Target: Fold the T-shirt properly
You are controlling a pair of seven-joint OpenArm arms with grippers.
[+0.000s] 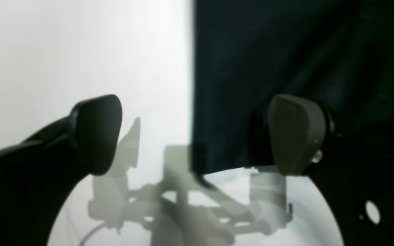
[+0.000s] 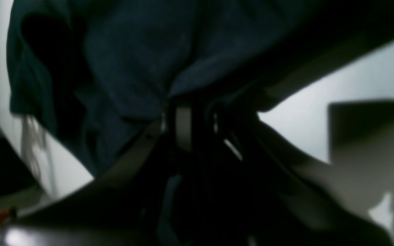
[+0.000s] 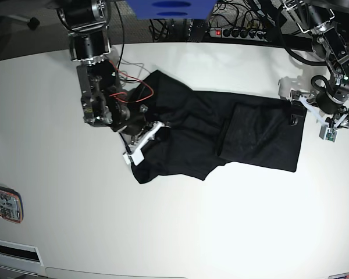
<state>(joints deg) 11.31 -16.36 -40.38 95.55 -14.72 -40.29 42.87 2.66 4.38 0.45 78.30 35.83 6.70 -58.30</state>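
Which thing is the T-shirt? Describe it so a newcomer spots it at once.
Start at the wide white table and look to its middle, between the two arms. The plain black short-sleeved cloth T-shirt lies there, wrinkled, one part folded over. It is the largest, only soft dark thing; the right end effector grips its edge.

Robotics lab: white table [image 3: 180, 232], power strip [image 3: 238, 33] w/ cables at back edge.

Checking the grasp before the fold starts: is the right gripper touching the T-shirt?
Touching. In the right wrist view the right gripper is shut with the T-shirt's dark cloth bunched right at its fingertips; the base view shows it down on the shirt's edge.
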